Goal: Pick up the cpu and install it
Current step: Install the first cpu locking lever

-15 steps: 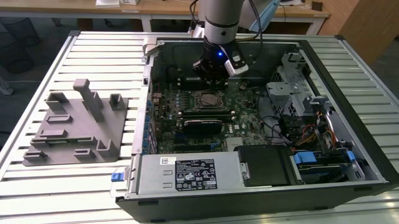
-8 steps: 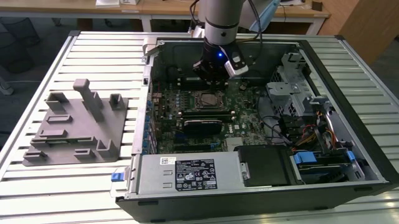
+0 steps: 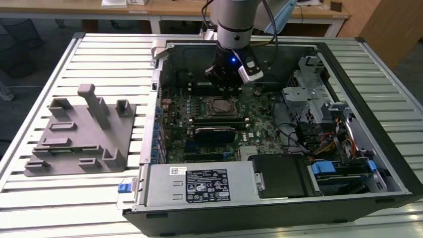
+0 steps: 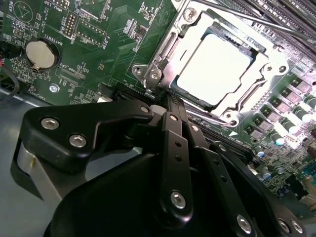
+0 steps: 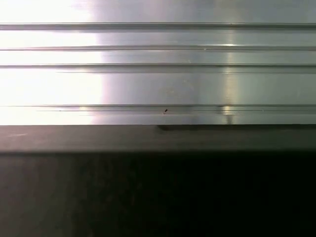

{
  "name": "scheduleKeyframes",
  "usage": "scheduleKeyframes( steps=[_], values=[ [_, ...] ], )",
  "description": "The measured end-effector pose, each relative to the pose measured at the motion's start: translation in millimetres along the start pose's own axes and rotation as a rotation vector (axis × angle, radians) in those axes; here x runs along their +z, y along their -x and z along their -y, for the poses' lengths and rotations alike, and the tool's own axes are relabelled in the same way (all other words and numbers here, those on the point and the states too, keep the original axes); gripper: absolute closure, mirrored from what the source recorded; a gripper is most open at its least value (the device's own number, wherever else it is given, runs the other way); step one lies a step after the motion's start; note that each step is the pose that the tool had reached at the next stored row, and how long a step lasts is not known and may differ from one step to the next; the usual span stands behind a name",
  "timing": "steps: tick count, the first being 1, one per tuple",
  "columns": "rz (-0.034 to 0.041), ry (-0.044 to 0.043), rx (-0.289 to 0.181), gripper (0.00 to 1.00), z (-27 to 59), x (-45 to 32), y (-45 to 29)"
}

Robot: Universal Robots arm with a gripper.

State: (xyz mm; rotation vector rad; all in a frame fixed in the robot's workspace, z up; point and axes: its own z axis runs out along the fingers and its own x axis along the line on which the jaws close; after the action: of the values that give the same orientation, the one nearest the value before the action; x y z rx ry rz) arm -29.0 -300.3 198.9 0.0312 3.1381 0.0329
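The cpu (image 4: 212, 66) lies flat in the motherboard socket (image 4: 163, 64), its shiny pale top framed by the socket's metal bracket. In the exterior view the socket (image 3: 218, 105) sits mid-board inside the open computer case. My gripper (image 4: 169, 98) hovers just beside the socket's edge, fingers (image 4: 174, 143) pressed together with nothing between them. In the exterior view the gripper (image 3: 225, 88) hangs from the arm right behind the socket, low over the board.
A grey plastic fixture block (image 3: 79, 134) with upright posts stands on the ribbed metal table (image 3: 106, 49) at the exterior view's left. Case walls (image 3: 370, 99), drive cages, cables and a power supply (image 3: 198, 186) surround the board. A coin battery (image 4: 42, 53) sits nearby.
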Motion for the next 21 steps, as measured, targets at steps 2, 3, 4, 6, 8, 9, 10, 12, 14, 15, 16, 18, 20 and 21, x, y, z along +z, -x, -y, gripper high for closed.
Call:
scheduleKeyframes(
  steps=[2,3,4,6,8,9,10,12,14,15,16,18,20,21],
  values=[
    [0.0001,0.0,0.0,0.89,0.0,0.0,0.3],
    [0.0001,-0.0002,0.0,0.89,0.0,0.1,0.4],
    [0.0002,-0.0012,0.0,0.89,-0.1,0.2,0.5],
    [0.0002,-0.007,0.0,0.89,-0.1,0.4,0.7],
    [0.0003,-0.0083,0.0,0.89,0.0,0.4,0.8],
    [0.0003,-0.0085,0.0,0.89,0.0,0.1,0.8],
    [0.0003,-0.0084,0.0,0.89,0.0,-0.5,0.7],
    [0.0005,-0.0088,0.0,0.89,-0.1,-3.2,0.8],
    [0.0005,-0.0125,0.0,0.89,-0.2,-3.2,0.8],
    [0.0005,-0.016,0.0,0.89,-0.1,-3.1,0.8],
    [0.0005,-0.0204,0.0,0.89,-0.1,-2.8,0.8],
    [0.0007,-0.0293,0.0,0.89,-0.1,-2.0,0.8],
    [0.001,-0.0385,0.0,0.89,-0.1,-0.8,0.8],
    [0.0009,-0.0424,0.0,0.89,0.0,-0.2,0.7]
  ],
)
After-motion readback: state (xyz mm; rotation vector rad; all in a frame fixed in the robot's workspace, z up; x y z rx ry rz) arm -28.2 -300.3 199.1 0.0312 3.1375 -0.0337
